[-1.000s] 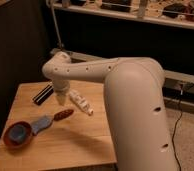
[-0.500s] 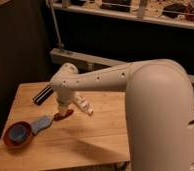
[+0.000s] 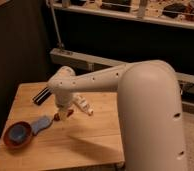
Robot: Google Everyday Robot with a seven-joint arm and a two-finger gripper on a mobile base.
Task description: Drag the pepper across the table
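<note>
Gripper (image 3: pixel 64 113) is down low over the left half of the counter (image 3: pixel 95 142), pointing straight at the wood. Its tip is either at the surface or above it, and I can't call which. Whether it is spread apart or drawn together I cannot tell either, because the bulk of the wrist above hides the working end.

And there's the pepper (image 3: pixel 57 118), a small dark red sliver lying flat on the planks. It sits behind the gripper in the view, showing on both sides of it. They look close, but I can't say whether they are touching.

Tucked against the pepper's far end is the blue cloth (image 3: pixel 40 123), flat on the counter. Beyond that, near the front left corner, sits the reddish-brown bowl (image 3: pixel 10 141) with something blue inside. Cloth and bowl meet at their edges.

On the gripper's other side a white bottle (image 3: pixel 83 104) lies on its side, angled toward the front right. It is near the gripper but apart from the pepper. Toward the left rear edge a long dark object (image 3: pixel 41 95) rests partly behind the wrist.

The big white arm (image 3: pixel 145 105) sweeps in from the right foreground, filling that side of the view. It reaches across to the left, with a row of small dark holes along the forearm. Behind it all are dim metal shelving (image 3: pixel 120 12) and an upright post (image 3: pixel 55 30).
</note>
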